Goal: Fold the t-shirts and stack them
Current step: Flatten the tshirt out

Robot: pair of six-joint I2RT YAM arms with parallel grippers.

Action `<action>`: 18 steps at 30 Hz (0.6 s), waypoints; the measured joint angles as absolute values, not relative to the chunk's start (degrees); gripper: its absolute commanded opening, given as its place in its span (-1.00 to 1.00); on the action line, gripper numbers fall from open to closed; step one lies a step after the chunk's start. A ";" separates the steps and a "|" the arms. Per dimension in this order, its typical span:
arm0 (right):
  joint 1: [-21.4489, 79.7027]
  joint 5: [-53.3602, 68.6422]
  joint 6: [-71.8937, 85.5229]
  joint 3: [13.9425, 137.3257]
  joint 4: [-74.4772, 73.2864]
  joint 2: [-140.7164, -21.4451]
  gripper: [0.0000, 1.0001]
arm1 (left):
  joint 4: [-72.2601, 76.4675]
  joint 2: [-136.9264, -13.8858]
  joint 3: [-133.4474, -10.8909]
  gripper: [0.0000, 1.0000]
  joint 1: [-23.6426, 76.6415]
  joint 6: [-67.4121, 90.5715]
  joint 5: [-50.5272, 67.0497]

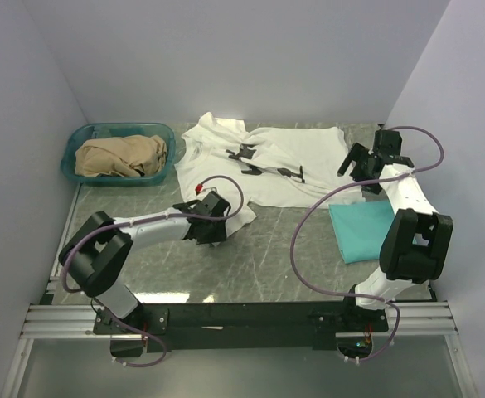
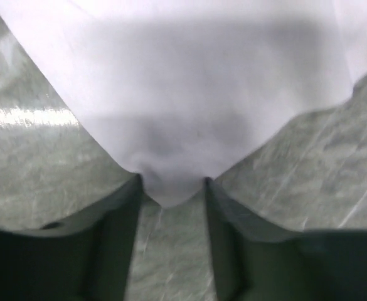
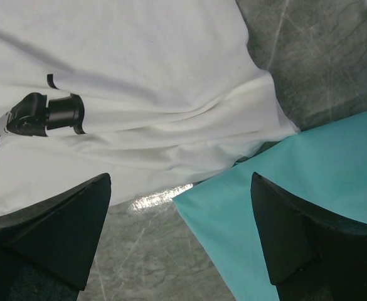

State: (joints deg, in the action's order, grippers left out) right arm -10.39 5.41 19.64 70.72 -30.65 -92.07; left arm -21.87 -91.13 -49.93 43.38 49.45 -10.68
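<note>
**L jaws straddle white tee corner; R jaws wide above tee edges**

L gripper (image 1: 212, 219) sits low at the near-left corner of the white tee (image 1: 267, 178), arm stretched flat over the table (image 1: 259, 257). Wrist view: jaws partly open, moderate gap, w/ the tee's pointed corner tip lying on the table btwn the two fingers (image 2: 117, 238). Cloth edges reach the fingertips' inner sides, but nothing is pinched.

Teal tee (image 1: 361, 230) lies folded flat, near-right on the table, just beside the R arm. Its far corner meets the white tee's right edge; can't tell which is on top.

R gripper (image 1: 365, 162) hangs above that right edge. Jaws spread wide, holding nothing. Its wrist view looks down btwn the fingers (image 3: 58, 238) at white tee, teal corner & a strip of bare table.

White tee is spread mid-to-far table, rumpled at far-left, black print (image 1: 244, 153) facing up.

Far-left: basket (image 1: 113, 180) w/ tan cloth (image 1: 119, 156) inside.
</note>
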 measured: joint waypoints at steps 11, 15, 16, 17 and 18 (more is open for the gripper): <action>-9.67 6.02 17.28 70.70 -30.48 -91.64 0.96 | -27.35 -99.15 -59.81 -0.99 42.30 50.57 -22.65; -6.63 5.10 15.42 71.02 -31.20 -92.25 0.96 | -28.80 -100.09 -65.21 -0.99 37.04 50.13 -25.04; -5.50 4.78 14.79 71.33 -31.51 -92.92 0.96 | -28.84 -100.12 -66.57 -0.99 35.31 49.84 -25.26; -4.21 4.29 14.00 71.68 -31.79 -93.62 0.96 | -28.67 -100.12 -68.01 -0.99 33.74 49.30 -25.41; -2.61 3.66 13.28 72.05 -32.25 -94.45 0.96 | -28.34 -100.09 -69.25 -0.99 32.34 48.77 -25.58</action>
State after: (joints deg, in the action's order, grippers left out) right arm -2.61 3.66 13.28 72.05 -32.25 -94.45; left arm -28.34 -100.09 -69.25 32.34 48.77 -25.58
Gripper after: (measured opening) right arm 0.980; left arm 0.023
